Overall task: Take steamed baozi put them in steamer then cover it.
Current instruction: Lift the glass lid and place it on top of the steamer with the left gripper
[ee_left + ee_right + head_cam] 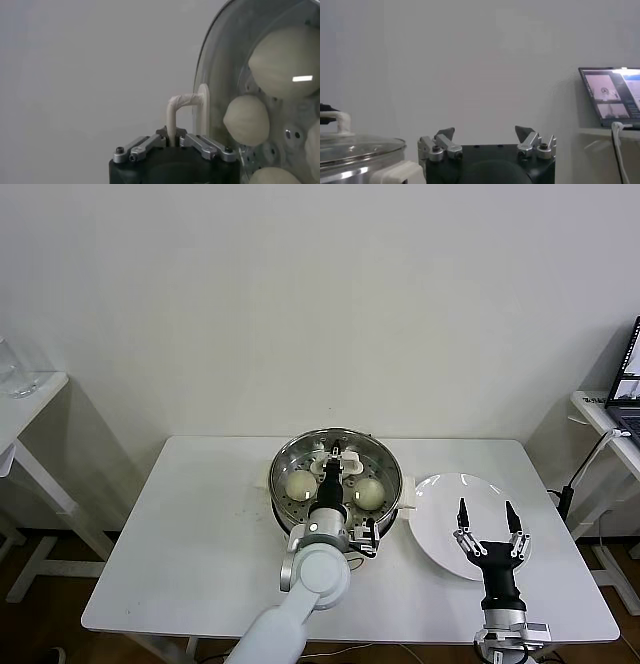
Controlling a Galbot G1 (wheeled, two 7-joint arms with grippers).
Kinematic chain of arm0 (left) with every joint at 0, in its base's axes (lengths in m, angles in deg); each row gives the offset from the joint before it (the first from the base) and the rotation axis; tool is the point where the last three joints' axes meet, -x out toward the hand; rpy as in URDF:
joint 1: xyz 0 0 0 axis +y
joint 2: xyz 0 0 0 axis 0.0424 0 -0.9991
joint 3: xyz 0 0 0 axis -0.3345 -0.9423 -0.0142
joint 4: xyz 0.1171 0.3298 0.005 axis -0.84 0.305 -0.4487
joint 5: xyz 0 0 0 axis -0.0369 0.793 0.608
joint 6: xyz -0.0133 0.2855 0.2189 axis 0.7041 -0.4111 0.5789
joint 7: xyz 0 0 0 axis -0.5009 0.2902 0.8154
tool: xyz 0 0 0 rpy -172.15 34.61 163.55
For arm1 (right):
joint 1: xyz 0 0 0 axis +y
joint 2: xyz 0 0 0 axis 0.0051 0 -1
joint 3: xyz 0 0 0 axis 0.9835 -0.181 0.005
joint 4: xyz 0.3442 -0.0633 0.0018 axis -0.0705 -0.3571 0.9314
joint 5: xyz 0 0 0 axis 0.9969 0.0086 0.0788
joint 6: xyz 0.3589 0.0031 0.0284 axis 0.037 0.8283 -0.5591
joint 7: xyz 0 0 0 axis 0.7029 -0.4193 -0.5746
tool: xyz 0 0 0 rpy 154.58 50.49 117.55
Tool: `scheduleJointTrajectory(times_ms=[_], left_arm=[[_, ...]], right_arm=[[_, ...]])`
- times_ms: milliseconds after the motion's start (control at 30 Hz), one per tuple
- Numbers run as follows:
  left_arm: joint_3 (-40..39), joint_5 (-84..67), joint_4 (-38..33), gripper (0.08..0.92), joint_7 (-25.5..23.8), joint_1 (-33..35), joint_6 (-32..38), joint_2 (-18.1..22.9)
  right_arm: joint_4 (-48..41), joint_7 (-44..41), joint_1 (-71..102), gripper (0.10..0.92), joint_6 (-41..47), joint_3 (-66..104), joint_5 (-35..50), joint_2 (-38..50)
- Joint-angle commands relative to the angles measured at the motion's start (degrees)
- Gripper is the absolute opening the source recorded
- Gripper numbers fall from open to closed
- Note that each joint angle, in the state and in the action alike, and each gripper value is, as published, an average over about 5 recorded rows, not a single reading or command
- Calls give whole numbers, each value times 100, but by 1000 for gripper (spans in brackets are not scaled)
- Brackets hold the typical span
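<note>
Over the steamer [336, 484], left end effector [335, 467] grips the cover [220, 95]; right end effector [486, 518] gapes; 4 baozi [301, 484] discernible.

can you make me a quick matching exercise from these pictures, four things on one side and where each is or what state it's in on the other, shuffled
Things:
1. left gripper
2. right gripper
3. steamed baozi
4. white plate

Places or states:
A. lying inside the steamer, seen through the glass
B. open, hovering over the near part of the plate
C. empty, on the table to the right of the steamer
D. shut on the cream handle of the cover, which sits on the steamer

Pairs: 1-D, 2-B, 3-A, 4-C
</note>
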Motion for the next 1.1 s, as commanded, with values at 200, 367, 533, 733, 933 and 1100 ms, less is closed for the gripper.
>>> scheduleJointTrajectory(times_ms=[200, 367, 533, 733, 933, 1100], left_arm=[[50, 13, 49, 198, 26, 37, 34, 31], [87, 38, 1, 198, 36, 108, 86, 15], [89, 91, -290, 235, 84, 297, 127, -120], [-63, 59, -1116, 401, 124, 732, 97, -538], [-146, -73, -1999, 574, 237, 1250, 35, -998], [14, -329, -2874, 713, 369, 1788, 64, -1259]], right_arm=[[19, 5, 12, 823, -29, -14, -41, -4], [29, 5, 26, 823, -51, -13, -57, 4], [30, 6, 26, 823, -67, -13, -53, 24], [14, 3, 11, 823, -88, -32, -46, 57], [-51, 1, -26, 823, -112, -61, -40, 116], [-85, -1, -56, 823, -121, -79, -25, 158]])
